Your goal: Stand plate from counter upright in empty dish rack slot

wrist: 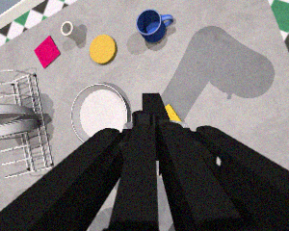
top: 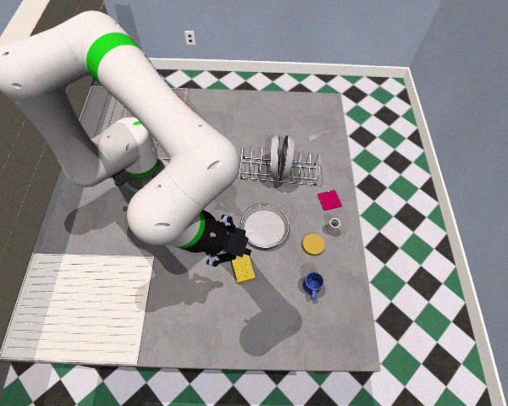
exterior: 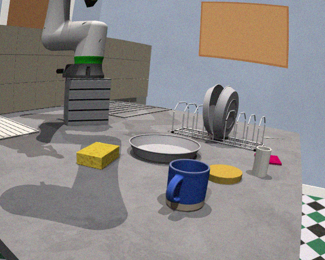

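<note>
The grey plate (top: pixel 264 226) lies flat on the counter in front of the dish rack (top: pixel 280 167); it also shows in the exterior view (exterior: pixel 164 147) and the wrist view (wrist: pixel 102 112). Two plates (top: pixel 282 157) stand upright side by side near the rack's middle (exterior: pixel 220 110), with empty slots on both sides. My gripper (top: pixel 240 241) is shut and empty, well above the counter, over the spot between the plate's left rim and the yellow sponge (top: pixel 243 267). In the wrist view its closed fingers (wrist: pixel 154 103) point down beside the plate. The gripper is out of frame in the exterior view except for its fingertips at the top edge.
A blue mug (top: pixel 312 282), a yellow disc (top: pixel 312 244), a small white cup (top: pixel 334 222) and a pink square (top: pixel 328 200) stand right of the plate. A slatted white board (top: pixel 77 305) lies at the front left. The arm's base block (exterior: pixel 86 101) stands behind.
</note>
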{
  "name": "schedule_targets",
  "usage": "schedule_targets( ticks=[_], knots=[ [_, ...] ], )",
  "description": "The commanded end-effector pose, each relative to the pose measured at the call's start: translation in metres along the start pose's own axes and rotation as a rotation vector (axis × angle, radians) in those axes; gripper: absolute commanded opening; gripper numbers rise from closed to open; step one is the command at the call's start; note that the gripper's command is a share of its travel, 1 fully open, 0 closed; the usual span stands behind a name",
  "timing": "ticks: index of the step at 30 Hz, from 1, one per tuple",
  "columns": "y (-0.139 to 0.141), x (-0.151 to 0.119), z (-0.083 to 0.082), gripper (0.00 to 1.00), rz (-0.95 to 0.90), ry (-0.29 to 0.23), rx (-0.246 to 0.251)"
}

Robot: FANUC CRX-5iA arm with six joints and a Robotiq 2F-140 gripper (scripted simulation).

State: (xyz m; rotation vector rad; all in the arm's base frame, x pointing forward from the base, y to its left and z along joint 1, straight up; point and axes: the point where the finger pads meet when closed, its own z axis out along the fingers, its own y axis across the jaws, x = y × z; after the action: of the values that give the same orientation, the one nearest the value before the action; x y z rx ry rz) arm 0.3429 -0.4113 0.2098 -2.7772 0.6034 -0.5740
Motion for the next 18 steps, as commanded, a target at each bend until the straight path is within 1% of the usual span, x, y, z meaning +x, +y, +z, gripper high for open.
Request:
schedule_targets(
  ticks=[1, 17, 18],
  knots=[
    [0.0, 0.0005, -0.0008, 0.1, -0.001, 0.001, -0.001],
    [0.0, 0.0005, -0.0008, 0.1, -0.001, 0.001, -0.001],
    [0.0, 0.0005, -0.0007, 1.0, 0.0, 0.001, -0.001]
  ],
)
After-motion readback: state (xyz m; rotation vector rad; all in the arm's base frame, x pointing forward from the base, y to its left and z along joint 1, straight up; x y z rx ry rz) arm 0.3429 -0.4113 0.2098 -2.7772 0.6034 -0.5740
